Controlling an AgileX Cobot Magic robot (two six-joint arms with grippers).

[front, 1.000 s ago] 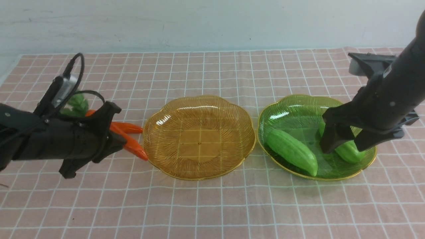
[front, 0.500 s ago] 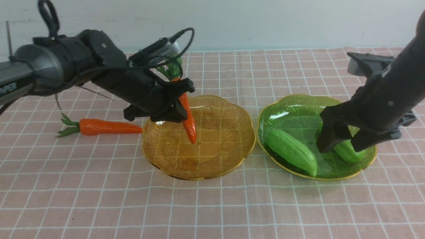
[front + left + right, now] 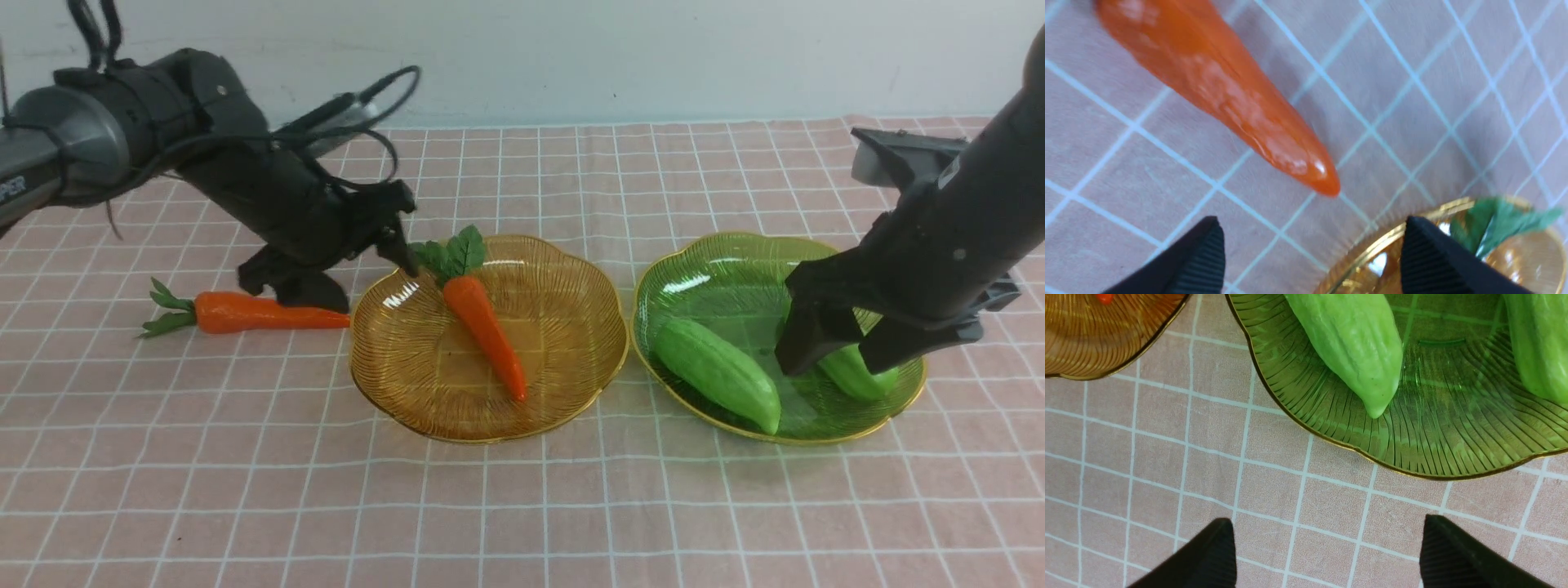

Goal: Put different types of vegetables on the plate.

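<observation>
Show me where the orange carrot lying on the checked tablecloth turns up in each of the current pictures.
Front view: the orange carrot with green leaves lies left of the round amber glass plate.
Left wrist view: large, running diagonally from the upper left, leaves out of frame.
Right wrist view: not in it.
Shared landmark: the amber plate's rim, partly visible in both wrist views.

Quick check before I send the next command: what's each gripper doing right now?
Left gripper: open, holding nothing.
Right gripper: open, nothing between its fingers.
</observation>
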